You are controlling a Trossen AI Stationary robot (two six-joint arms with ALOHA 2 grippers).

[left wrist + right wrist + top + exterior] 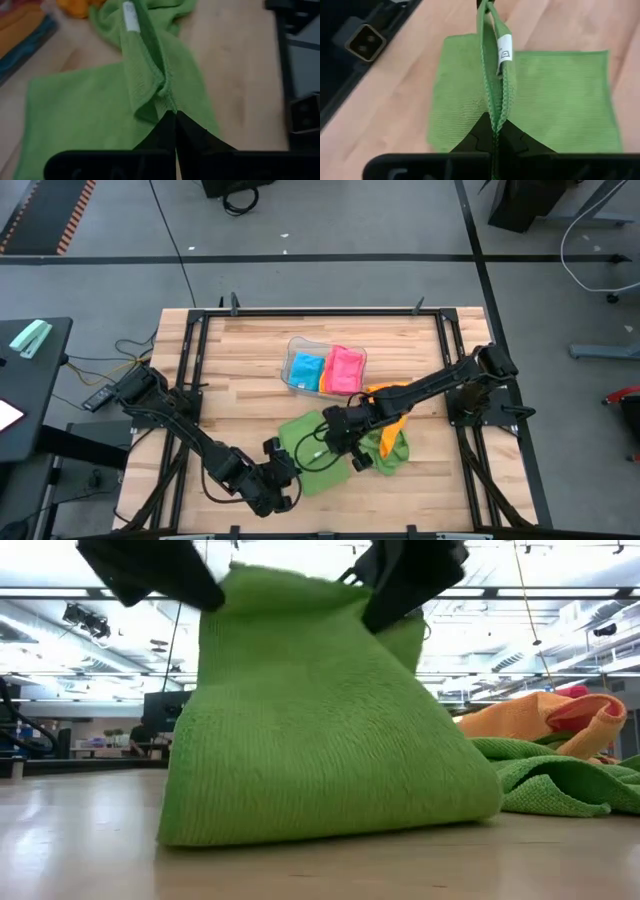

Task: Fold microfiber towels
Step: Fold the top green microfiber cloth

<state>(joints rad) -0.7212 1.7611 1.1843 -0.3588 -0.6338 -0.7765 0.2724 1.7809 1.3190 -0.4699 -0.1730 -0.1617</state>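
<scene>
**Both grippers pinch one green towel, lifted at two corners**

The green towel point(312, 450) lies on the near middle of the wooden table point(240, 360), with its upper edge raised off the boards. The left gripper point(290, 470), at the towel's near side close to the table's near edge, has its jaws closed tight on a bunched corner of the cloth. The right gripper point(330, 430), at the towel's far right, is likewise clamped on a fold of the same edge, beside a small white label point(504, 52).

A second green towel point(385, 448) lies crumpled just to the right, touching an orange towel point(392, 405) that runs under the right arm. Farther back, a clear tray point(296, 345) holds a blue towel point(307, 370) and a pink towel point(345, 368) side by side. The left and far left of the tabletop are bare wood; the near edge leaves little room behind the left gripper.

The low view shows what the overhead one cannot: the held towel point(320, 710) stands like a tent, its lower hem resting on the table and the top edge stretched between the two dark grippers. The right wrist view shows the lower half lying flat and square on the boards. The left wrist view shows the gripped edge twisted into a ridge running away toward the other towels.
</scene>
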